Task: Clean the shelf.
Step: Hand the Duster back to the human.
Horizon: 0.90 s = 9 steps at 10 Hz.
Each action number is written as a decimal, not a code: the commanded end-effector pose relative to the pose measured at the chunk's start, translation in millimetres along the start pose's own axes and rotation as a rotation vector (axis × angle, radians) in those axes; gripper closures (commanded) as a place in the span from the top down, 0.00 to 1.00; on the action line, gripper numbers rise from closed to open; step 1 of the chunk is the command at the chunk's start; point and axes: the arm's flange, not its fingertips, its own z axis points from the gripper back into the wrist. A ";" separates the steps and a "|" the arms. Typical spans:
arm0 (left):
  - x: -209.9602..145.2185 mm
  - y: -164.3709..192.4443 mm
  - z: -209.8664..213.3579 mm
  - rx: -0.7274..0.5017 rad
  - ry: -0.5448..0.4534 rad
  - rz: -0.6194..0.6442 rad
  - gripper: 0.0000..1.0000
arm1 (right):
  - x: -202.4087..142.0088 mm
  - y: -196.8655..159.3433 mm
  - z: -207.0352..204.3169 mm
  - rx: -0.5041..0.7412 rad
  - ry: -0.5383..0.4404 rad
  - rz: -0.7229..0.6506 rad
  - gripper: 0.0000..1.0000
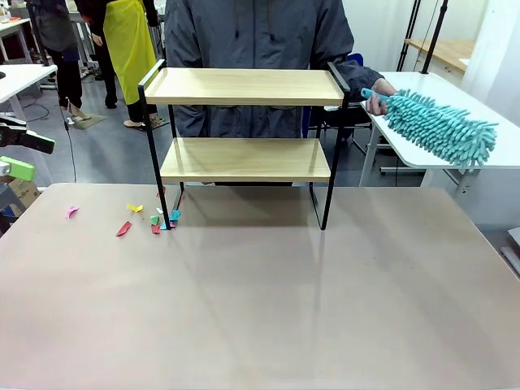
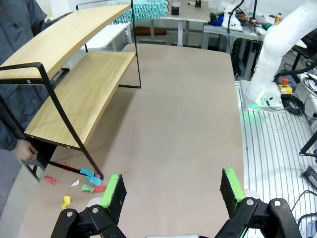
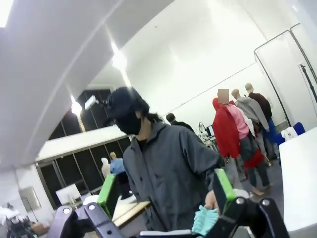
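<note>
The shelf, two light wooden boards in a thin black frame, stands at the table's far middle. A person behind it holds a teal fluffy duster in one hand, out to the right of the shelf. My left gripper hangs at the left edge, off the table. In the left wrist view the left gripper is open and holds nothing, with the shelf ahead on the left. My right gripper points up at the person, open, with the duster low beside one finger.
Several coloured paper scraps lie on the brown table by the shelf's front left leg, also scraps near my left fingers. The person's other hand rests at the shelf's lower frame. A white side table stands at the right.
</note>
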 end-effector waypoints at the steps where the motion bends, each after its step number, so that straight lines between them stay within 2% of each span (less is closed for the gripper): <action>1: 1.4 0.7 -0.8 -0.002 -0.028 -0.022 1.00 | -0.3 -15.2 2.5 -0.018 -0.036 -0.037 1.00; 2: 1.4 0.7 -0.8 -0.002 -0.028 -0.022 1.00 | 0.0 0.0 0.0 0.000 0.000 0.000 1.00; 9: 1.4 0.7 -0.8 -0.002 -0.028 -0.022 1.00 | 0.0 0.0 0.0 0.000 0.000 0.000 1.00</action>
